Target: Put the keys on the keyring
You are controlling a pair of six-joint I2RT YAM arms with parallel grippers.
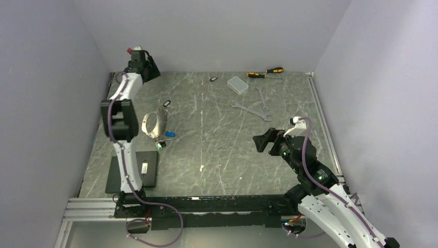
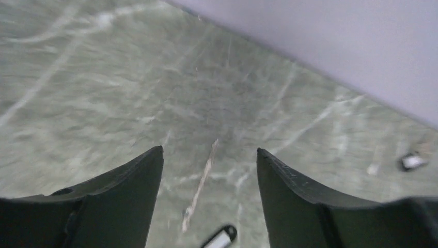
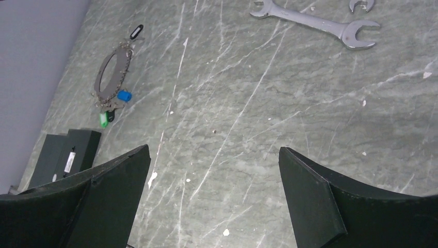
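Note:
The keyring (image 1: 145,124) is a large silver ring lying at the left of the table; it also shows in the right wrist view (image 3: 101,72). A blue-headed key (image 1: 170,134) and a green-headed key (image 1: 161,145) lie at its near edge. A black-tagged key (image 1: 166,103) lies just beyond it, and another key (image 1: 213,78) lies near the back wall. My left gripper (image 1: 152,72) is open and empty, high at the far left; its view shows a black-tagged key (image 2: 219,238) below the fingers. My right gripper (image 1: 263,140) is open and empty, right of centre.
A clear plastic box (image 1: 237,84), two yellow-black screwdrivers (image 1: 266,73) and two silver wrenches (image 1: 250,109) lie at the back right. A flat black box (image 1: 147,170) sits at the near left by the left arm's base. Walls close in three sides.

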